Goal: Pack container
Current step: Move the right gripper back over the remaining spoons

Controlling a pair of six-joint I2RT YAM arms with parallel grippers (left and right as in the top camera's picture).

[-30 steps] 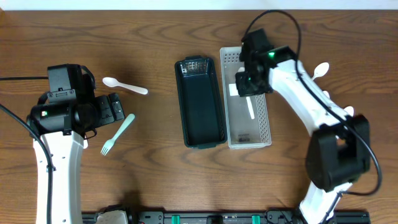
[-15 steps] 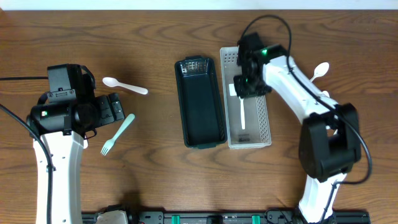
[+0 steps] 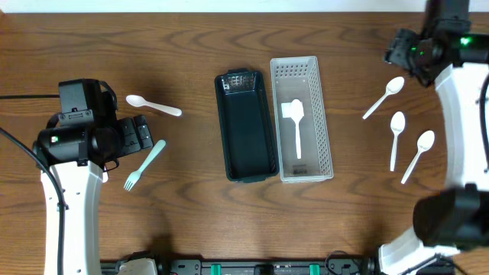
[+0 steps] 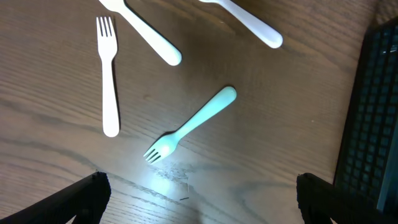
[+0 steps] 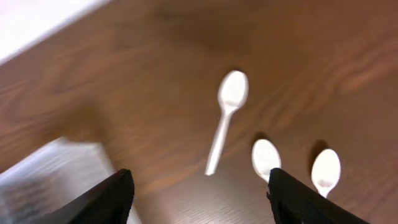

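White perforated container point(image 3: 326, 114): upright, mid-tabletop point(image 3: 191, 46). White utensil point(image 3: 296, 130) flat inside, broad head at far end. Dark container point(image 3: 245, 134) touching its left side, parallel. Three white spoons point(image 3: 396, 136) loose at right, well apart. Two white utensils, white fork and teal fork point(image 3: 145, 164) at left.

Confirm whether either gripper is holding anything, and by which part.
Nothing is held. The left gripper is open above the teal fork. The right gripper is open and empty over the white spoons.
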